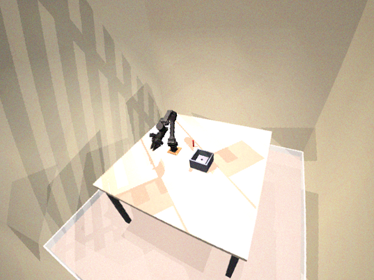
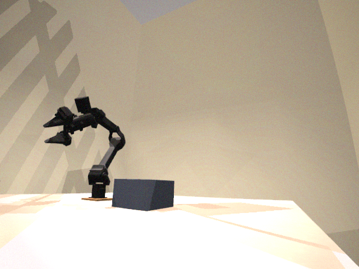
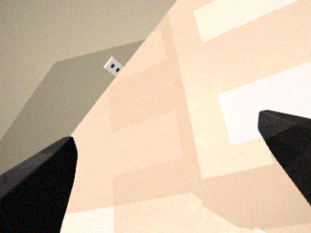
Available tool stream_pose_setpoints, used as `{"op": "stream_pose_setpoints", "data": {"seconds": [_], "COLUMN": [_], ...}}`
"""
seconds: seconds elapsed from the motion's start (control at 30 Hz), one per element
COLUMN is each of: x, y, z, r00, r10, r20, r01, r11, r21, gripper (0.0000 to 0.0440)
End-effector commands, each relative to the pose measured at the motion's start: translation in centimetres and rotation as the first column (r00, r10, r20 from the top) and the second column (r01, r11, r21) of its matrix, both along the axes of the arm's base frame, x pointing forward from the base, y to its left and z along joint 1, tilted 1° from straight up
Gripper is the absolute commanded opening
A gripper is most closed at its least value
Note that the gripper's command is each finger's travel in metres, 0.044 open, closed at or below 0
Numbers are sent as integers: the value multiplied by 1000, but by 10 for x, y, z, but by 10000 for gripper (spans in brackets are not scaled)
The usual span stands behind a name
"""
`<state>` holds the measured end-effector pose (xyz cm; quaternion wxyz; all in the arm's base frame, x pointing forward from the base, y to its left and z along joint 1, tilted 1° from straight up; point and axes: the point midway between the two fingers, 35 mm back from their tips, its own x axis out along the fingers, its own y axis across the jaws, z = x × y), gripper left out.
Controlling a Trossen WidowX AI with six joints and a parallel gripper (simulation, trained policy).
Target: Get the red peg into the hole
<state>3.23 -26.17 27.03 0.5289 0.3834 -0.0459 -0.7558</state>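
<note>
The red peg (image 1: pixel 193 143) stands upright on the table behind the box in the top view. It does not show in the exterior view or the wrist view. The open dark box (image 1: pixel 198 166) (image 2: pixel 133 194) stands in front of the arm's base. A pale plate (image 1: pixel 204 157) with a small dark hole lies at its bottom. My gripper (image 1: pixel 151 142) (image 2: pixel 44 134) (image 3: pixel 168 132) is open wide, with nothing between the fingers. It hangs high above the table's left part, on the far side of the arm's base from the peg and box.
The arm's base stands on an orange mount (image 1: pixel 170 151) (image 2: pixel 87 198) between the gripper and the box. The white table (image 1: pixel 203 201) (image 2: pixel 145 240) has patches of light and shade. Its edge crosses the wrist view, with a small white wall socket (image 3: pixel 114 66) beyond it.
</note>
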Motion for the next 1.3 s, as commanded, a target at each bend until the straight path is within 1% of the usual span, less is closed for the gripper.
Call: {"op": "stream_pose_setpoints", "data": {"seconds": [0.0,0.13,0.3,0.47,0.67,0.97,1.13,1.27], "x": [32,60,89,114,135,150,151,149], "y": [17,35,63,94,135,197,230,254], "z": [1,-3,-9,-15,-24,-41,-53,-65], "r00": [989,961,904,824,709,531,446,397], "r10": [146,275,427,565,701,839,883,904], "r20": [11,17,30,48,76,123,146,158], "r01": [-146,-276,-427,-563,-693,-807,-826,-818], "r11": [989,959,895,805,673,455,344,270], "r21": [31,72,127,185,258,375,447,509], "gripper": [440,440,440,440,440,440,440,440]}}
